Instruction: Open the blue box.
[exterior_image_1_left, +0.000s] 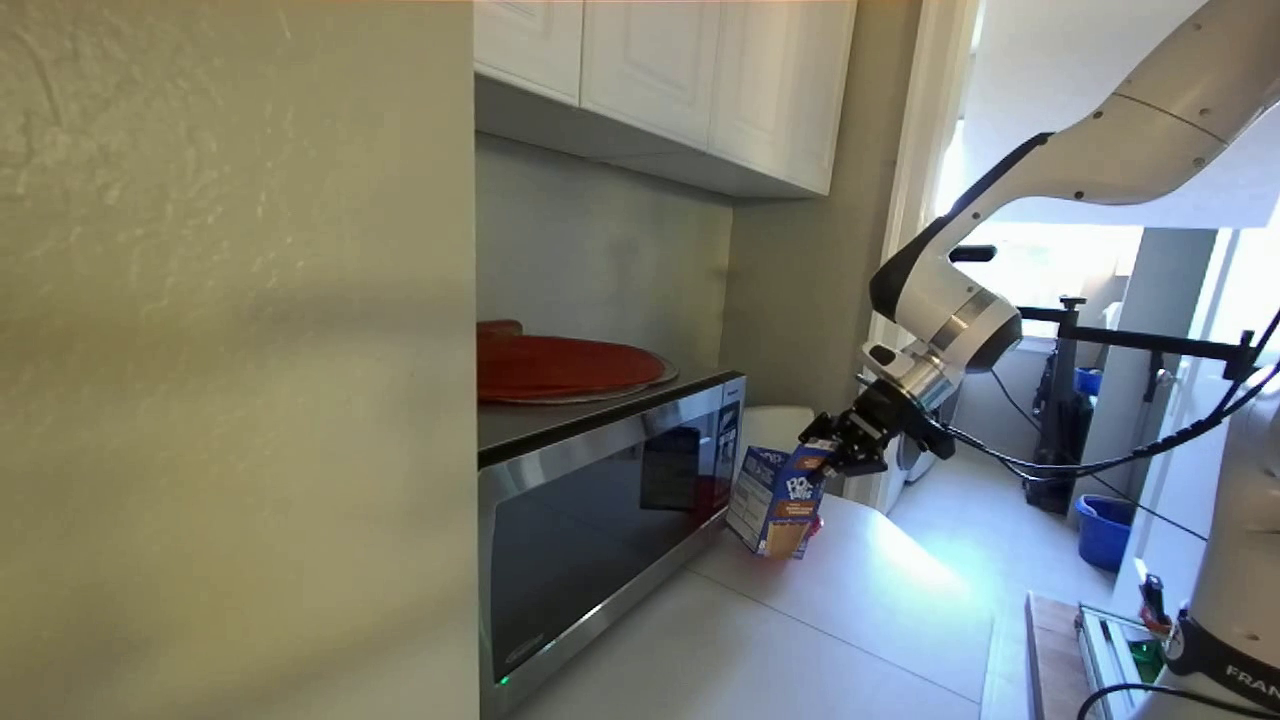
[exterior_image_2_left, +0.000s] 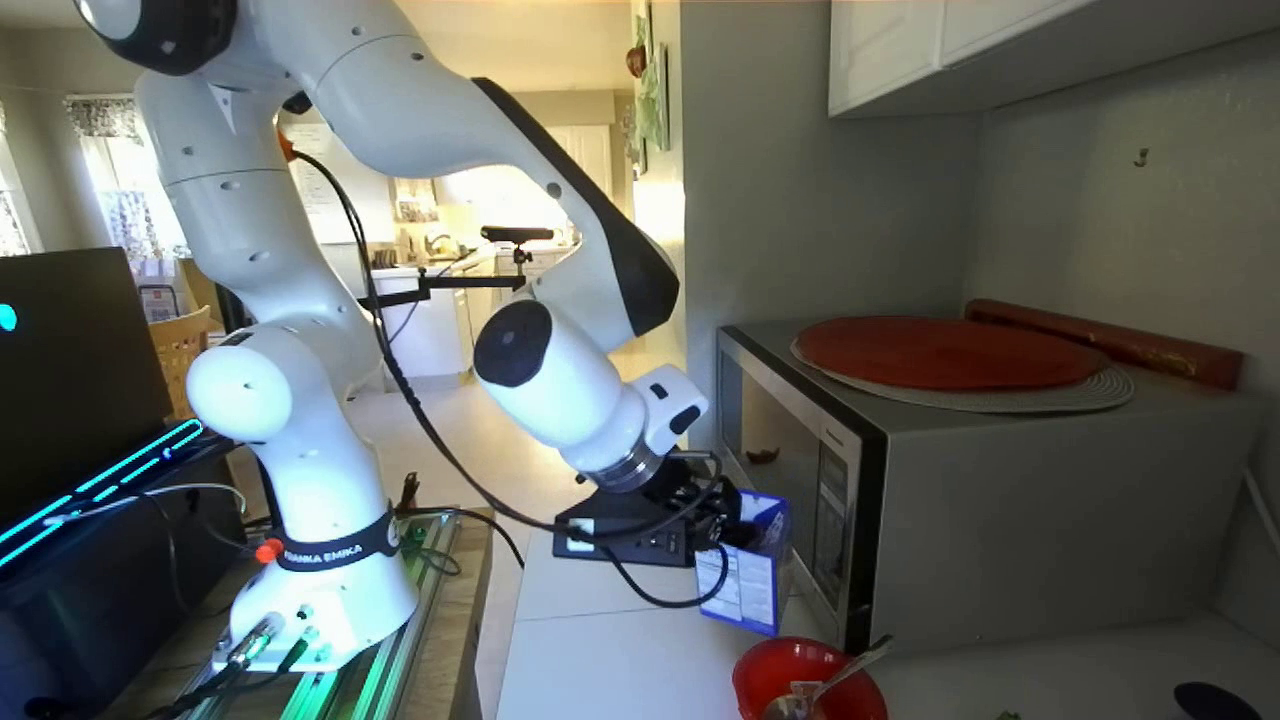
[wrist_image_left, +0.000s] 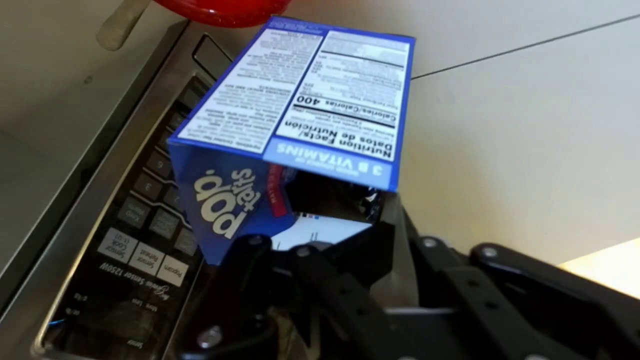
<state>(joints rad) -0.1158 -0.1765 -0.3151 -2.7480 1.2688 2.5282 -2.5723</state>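
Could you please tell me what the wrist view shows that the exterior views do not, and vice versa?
Only the wrist view shows legible nutrition text on the blue box and legible keypad labels.

Only the exterior views show the white arm, the red round mat atop the microwave and the white cabinets.

All share the blue box, microwave and gripper.

The black tool (exterior_image_1_left: 820, 456) touches the top of the blue box (exterior_image_1_left: 785, 505) just beside the microwave (exterior_image_1_left: 590, 525).
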